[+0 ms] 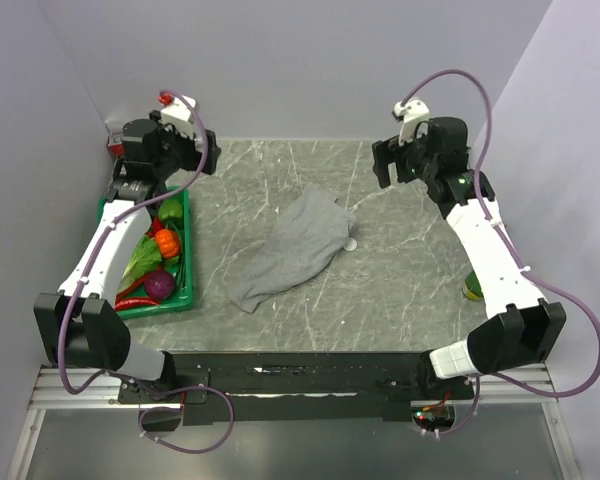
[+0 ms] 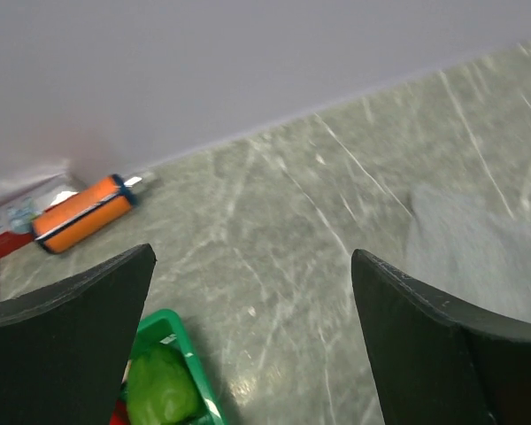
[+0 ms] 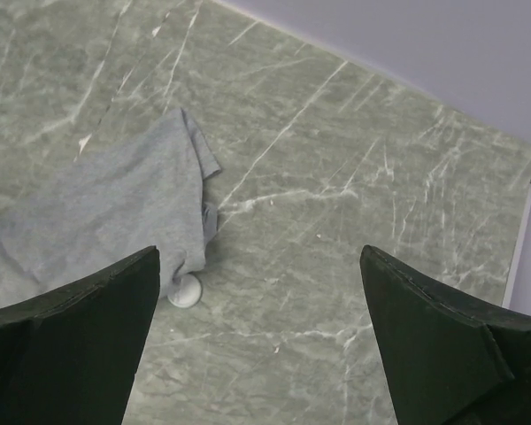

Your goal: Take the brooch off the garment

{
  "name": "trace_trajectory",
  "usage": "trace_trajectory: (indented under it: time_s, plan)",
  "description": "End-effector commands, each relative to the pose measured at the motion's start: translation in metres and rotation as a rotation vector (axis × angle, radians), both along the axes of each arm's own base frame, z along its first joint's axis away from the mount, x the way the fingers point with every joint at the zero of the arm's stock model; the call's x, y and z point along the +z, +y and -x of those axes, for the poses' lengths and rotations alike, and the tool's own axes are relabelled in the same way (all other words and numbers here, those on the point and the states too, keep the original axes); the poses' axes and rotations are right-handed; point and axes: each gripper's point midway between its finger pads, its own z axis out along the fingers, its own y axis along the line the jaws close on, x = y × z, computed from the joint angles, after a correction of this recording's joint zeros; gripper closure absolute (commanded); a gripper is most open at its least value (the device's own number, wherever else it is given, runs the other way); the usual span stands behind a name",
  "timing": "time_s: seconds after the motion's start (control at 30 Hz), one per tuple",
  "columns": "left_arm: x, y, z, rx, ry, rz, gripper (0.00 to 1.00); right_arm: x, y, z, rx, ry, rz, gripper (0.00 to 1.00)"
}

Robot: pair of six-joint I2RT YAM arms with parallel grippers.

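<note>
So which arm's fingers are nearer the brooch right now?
Right. The right fingers hang open just beyond the brooch at the garment's right edge; the left fingers are far-left by the green crate, across the garment.

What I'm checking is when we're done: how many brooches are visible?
1: the brooch lies at the garment's right edge in the top view. Folds may hide others.

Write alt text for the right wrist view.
A rumpled grey garment lies on the marble table, a small whitish brooch at its edge. The right end effector hangs open above, its dark fingers framing the view, touching nothing.
</note>
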Motion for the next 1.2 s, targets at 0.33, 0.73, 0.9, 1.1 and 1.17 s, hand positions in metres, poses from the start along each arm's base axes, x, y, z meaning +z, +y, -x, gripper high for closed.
trace_trajectory:
  time_s: [0.33,0.73,0.9,1.1,1.17]
  plan:
    - [-0.201,-0.094,0.141,-0.684,0.475,-0.331,0.05,-0.175,0.051,-0.042,0.621,0.299,0.298,0.2]
    - [-0.271,-0.111,0.148,-0.75,0.609,-0.376,0.26,-0.24,0.074,-0.013,0.822,0.529,0.3,0.49]
    - [-0.293,-0.111,0.144,-0.757,0.657,-0.393,0.33,-0.231,0.092,0.007,0.882,0.615,0.171,0.48]
    - [-0.305,-0.111,0.139,-0.758,0.675,-0.404,0.49,-0.239,0.096,0.024,0.869,0.654,0.14,0.43]
    - [-0.306,-0.114,0.139,-0.768,0.686,-0.398,0.69,-0.244,0.093,0.025,0.846,0.659,0.17,0.63]
